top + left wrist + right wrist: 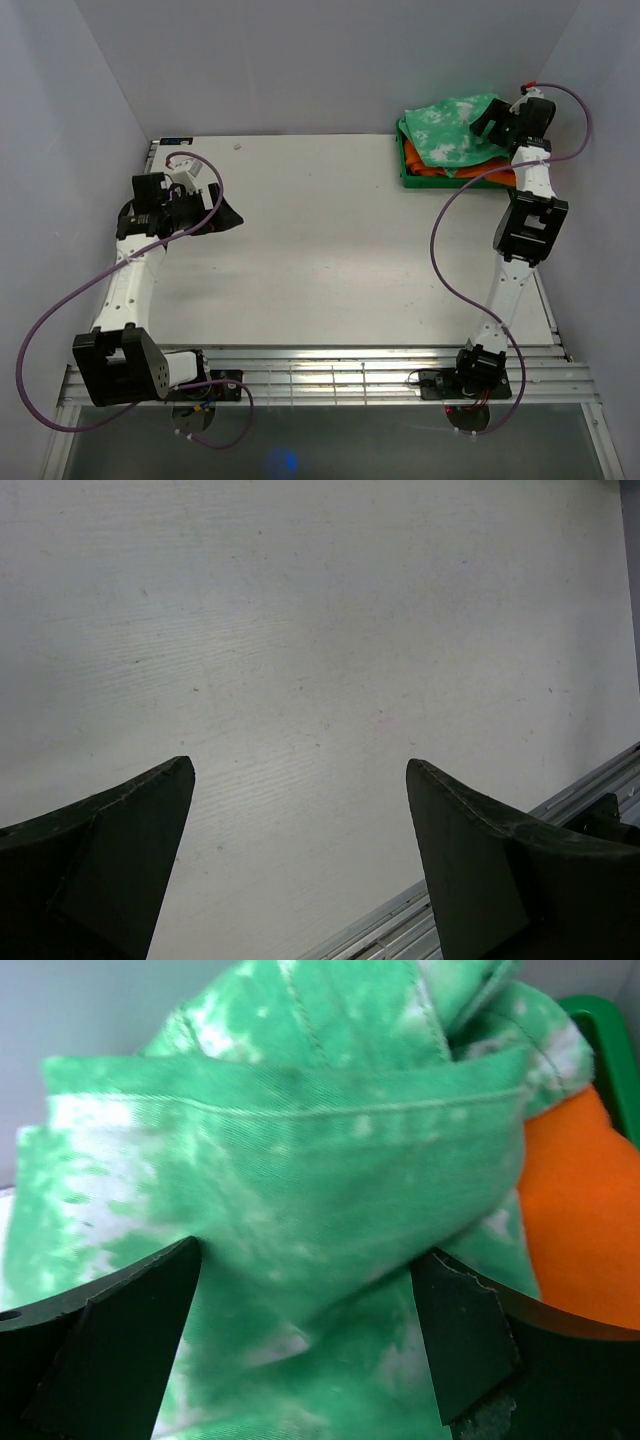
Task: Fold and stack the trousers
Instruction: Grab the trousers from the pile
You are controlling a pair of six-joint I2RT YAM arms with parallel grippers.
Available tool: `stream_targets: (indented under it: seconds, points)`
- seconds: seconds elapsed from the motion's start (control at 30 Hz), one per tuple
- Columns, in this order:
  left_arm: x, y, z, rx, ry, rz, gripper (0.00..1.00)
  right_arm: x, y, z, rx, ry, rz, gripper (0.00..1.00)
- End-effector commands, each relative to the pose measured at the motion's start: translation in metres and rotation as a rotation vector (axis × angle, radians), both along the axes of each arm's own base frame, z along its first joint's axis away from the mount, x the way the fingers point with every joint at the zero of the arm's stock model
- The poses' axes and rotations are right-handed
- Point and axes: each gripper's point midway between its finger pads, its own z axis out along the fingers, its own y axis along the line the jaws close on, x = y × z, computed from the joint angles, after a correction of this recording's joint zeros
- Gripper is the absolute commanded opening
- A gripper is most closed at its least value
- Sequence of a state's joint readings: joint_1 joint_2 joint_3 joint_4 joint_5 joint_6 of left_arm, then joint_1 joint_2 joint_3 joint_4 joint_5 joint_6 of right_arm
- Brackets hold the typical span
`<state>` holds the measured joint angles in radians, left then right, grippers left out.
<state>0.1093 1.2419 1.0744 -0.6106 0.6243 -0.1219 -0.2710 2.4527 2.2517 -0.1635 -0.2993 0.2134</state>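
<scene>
Mottled green trousers point(452, 128) crumpled at two o'clock
Fingers spread, the right gripper point(310, 1295) straddles their soft stitched fold; the left gripper point(300, 815) gapes over matte table point(300, 620).

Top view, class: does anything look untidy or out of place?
The trousers lie bunched in a heap on the orange garments in the green bin, far right corner, not flat. Nothing looks damaged.

No readable text, label or number shows anywhere.
</scene>
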Motion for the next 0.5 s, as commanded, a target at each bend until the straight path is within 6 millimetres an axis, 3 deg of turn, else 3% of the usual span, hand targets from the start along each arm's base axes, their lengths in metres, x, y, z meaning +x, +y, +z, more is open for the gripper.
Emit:
stream_targets:
  seconds: [0.0, 0.13, 0.33, 0.37, 0.43, 0.47]
  points:
    - [0.002, 0.0, 0.001, 0.0, -0.02, 0.002, 0.98, 0.019, 0.046, 0.047, 0.1, -0.145, 0.096, 0.9]
    - [0.003, -0.001, -0.001, -0.006, -0.012, 0.0, 0.98, 0.02, 0.066, 0.049, 0.17, -0.149, 0.128, 0.9]
    - [0.01, 0.001, -0.008, -0.003, 0.01, 0.008, 0.98, 0.029, 0.094, 0.026, 0.197, -0.131, 0.153, 0.9]
    - [0.01, 0.002, -0.008, -0.002, 0.015, 0.012, 0.98, 0.029, 0.096, 0.02, 0.21, -0.126, 0.165, 0.99]
    - [0.011, 0.003, -0.011, 0.004, 0.022, 0.013, 0.98, 0.031, 0.099, 0.027, 0.214, -0.154, 0.187, 0.79]
    - [0.011, 0.003, -0.012, 0.005, 0.024, 0.013, 0.98, 0.031, 0.102, 0.033, 0.215, -0.168, 0.207, 0.57]
